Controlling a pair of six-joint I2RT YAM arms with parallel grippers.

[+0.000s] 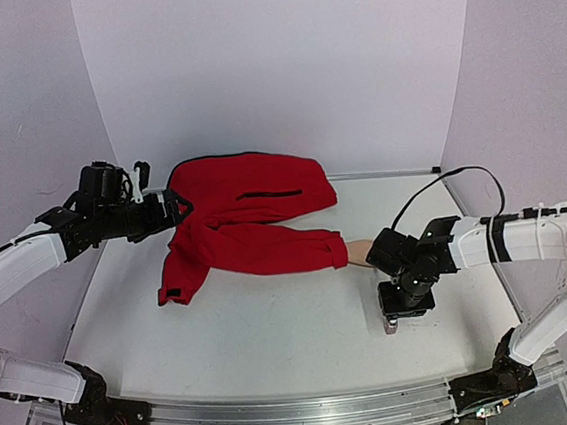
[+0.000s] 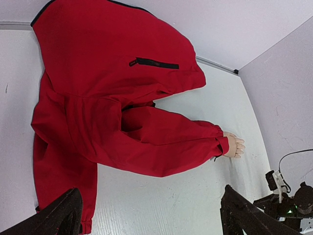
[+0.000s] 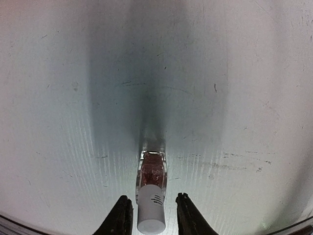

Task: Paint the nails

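Note:
The mannequin hand [image 2: 234,146] is pale and sticks out of a red sleeve [image 2: 186,142], lying flat on the table; its nails [image 2: 241,147] are too small to make out. In the top view the hand [image 1: 358,254] is partly covered by my right arm. A small bottle [image 3: 151,188] with a white cap and reddish contents stands on the table. My right gripper [image 3: 152,218] is open, its jaws either side of the cap with gaps on both sides. In the top view it [image 1: 405,306] hovers over the bottle [image 1: 391,326]. My left gripper [image 1: 177,207] is open and empty, held above the jacket's shoulder.
The red jacket [image 1: 249,216] lies spread over the back middle of the white table [image 1: 256,346], with a second sleeve [image 1: 177,278] hanging to the left. Lilac walls [image 1: 279,62] close the back and sides. My right arm [image 2: 288,205] shows in the left wrist view.

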